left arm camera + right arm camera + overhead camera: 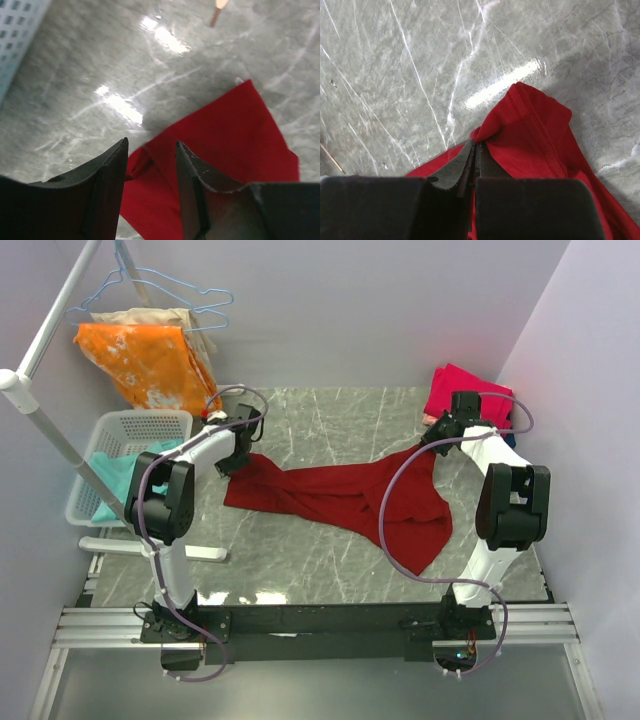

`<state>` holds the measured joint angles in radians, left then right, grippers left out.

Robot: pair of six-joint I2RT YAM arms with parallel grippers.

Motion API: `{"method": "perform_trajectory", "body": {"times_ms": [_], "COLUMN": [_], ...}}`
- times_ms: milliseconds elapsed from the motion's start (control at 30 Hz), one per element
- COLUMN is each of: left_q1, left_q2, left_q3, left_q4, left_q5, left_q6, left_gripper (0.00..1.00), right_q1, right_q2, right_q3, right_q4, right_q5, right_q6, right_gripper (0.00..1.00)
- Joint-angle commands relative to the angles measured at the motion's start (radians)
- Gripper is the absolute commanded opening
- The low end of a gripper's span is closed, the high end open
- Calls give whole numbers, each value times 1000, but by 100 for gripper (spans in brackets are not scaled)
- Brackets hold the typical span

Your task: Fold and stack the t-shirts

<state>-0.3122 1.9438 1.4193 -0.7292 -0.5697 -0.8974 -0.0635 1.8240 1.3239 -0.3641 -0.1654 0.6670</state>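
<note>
A dark red t-shirt [350,495] lies crumpled and stretched across the middle of the marble table. My left gripper [233,462] is open over the shirt's left end. In the left wrist view the red cloth [220,135] lies under and between the spread jaws of that gripper [150,145], which hold nothing. My right gripper [436,442] is shut on the shirt's back right corner. In the right wrist view this gripper [475,144] pinches a fold of the red cloth [530,125] at the jaw tips.
A bright pink shirt [463,390] lies folded at the back right behind my right arm. A white basket [100,440] with a teal shirt [118,478] stands at the left. An orange cloth [150,360] hangs from a rack [40,420] at the back left.
</note>
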Motion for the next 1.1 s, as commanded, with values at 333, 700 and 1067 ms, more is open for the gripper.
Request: {"method": "perform_trajectory", "body": {"times_ms": [333, 700, 1067], "left_q1": [21, 22, 24], "left_q2": [21, 35, 55], "left_q3": [4, 7, 4], "left_q4": [33, -1, 34], "left_q5": [93, 65, 94], "left_q6": [-6, -18, 0], "left_gripper": [47, 48, 44], "right_q1": [7, 10, 10], "right_q2": [-14, 1, 3], "right_q3": [35, 41, 55], "right_q4": [-9, -9, -21], "right_q5": [17, 14, 18], "right_q6": [-7, 5, 9], "right_gripper": [0, 0, 0]}}
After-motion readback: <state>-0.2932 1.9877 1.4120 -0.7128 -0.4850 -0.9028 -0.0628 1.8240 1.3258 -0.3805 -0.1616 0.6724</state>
